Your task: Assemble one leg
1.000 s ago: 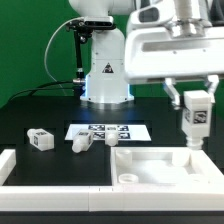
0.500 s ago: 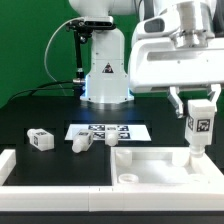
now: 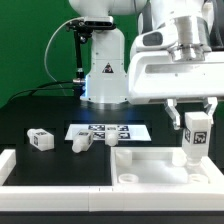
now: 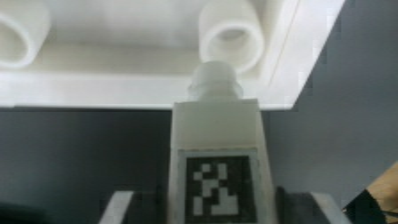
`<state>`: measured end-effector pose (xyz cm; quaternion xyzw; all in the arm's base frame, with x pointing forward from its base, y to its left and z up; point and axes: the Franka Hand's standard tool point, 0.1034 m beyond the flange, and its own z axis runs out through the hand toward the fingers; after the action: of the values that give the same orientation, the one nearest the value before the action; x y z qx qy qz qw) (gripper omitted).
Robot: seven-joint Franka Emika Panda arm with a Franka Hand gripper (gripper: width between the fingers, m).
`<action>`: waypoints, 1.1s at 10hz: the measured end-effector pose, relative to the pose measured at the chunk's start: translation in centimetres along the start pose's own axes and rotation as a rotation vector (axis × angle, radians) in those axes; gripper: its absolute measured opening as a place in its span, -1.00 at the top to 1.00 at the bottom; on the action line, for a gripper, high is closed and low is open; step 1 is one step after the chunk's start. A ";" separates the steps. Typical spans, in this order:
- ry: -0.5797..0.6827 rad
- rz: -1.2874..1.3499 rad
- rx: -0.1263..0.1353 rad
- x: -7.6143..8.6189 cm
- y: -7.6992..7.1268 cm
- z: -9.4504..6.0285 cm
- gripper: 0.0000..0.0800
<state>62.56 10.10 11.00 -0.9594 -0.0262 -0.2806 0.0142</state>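
Note:
My gripper (image 3: pixel 194 112) is shut on a white leg (image 3: pixel 194 137) with a black-and-white tag, held upright over the right part of the large white square panel (image 3: pixel 160 165). The leg's lower tip hangs at the panel's far right rim. In the wrist view the leg (image 4: pixel 219 140) runs out from between my fingers (image 4: pixel 125 205), its threaded tip close to a round socket (image 4: pixel 231 40) of the panel (image 4: pixel 107 82). Three more legs lie on the table: one at the exterior view's left (image 3: pixel 40 139), two near the marker board (image 3: pixel 80 142) (image 3: pixel 113 139).
The marker board (image 3: pixel 108 130) lies on the black table behind the panel. A white frame rail (image 3: pixel 20 165) runs along the front left. The robot base (image 3: pixel 105 75) stands at the back.
My gripper with the leg has shifted slightly to the exterior view's left and a little lower, toward the panel's right corner.

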 end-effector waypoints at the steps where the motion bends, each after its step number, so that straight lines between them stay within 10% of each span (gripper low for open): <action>1: -0.006 -0.005 0.002 -0.5 -0.3 0.4 0.28; 11: -0.021 -0.024 0.000 -2.4 -0.9 2.7 0.28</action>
<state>61.94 10.98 7.49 -0.9618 -0.0377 -0.2709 0.0106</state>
